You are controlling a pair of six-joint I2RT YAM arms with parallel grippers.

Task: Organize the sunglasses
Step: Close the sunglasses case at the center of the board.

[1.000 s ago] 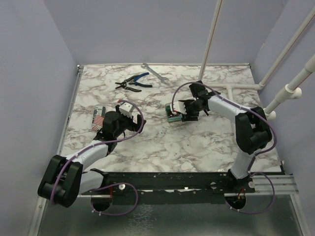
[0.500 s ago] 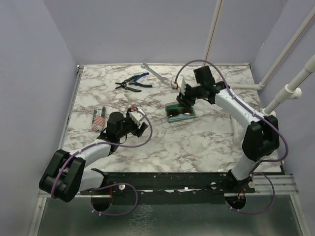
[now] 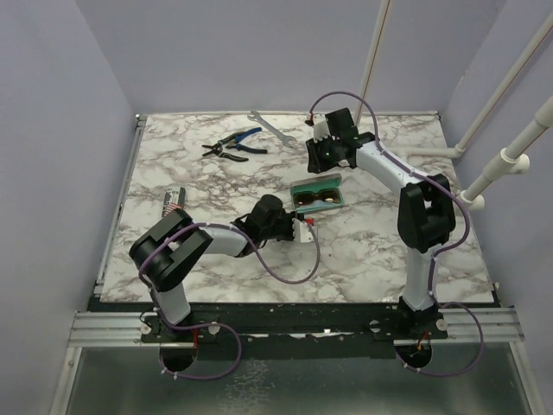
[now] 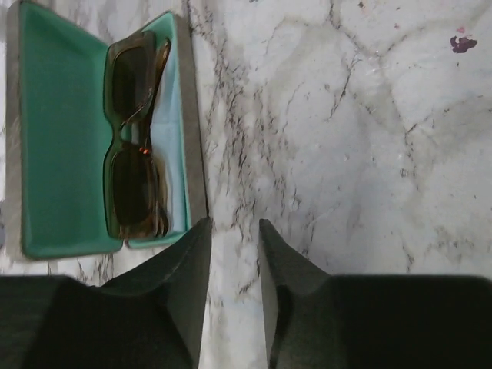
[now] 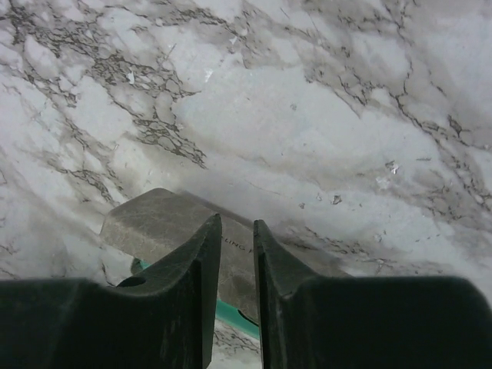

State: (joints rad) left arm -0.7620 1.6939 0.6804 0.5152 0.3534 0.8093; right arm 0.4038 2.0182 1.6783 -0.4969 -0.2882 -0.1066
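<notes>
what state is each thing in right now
case: open
sunglasses: folded, lying in the case
left gripper: narrow gap, holding nothing
right gripper: narrow gap, holding nothing
pliers: lying flat, handles spread
wrench: lying flat

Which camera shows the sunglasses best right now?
Left wrist: the sunglasses lie folded in the open case, lenses and frame clear. Top external shows them small. Right wrist shows only the case's grey outside.
</notes>
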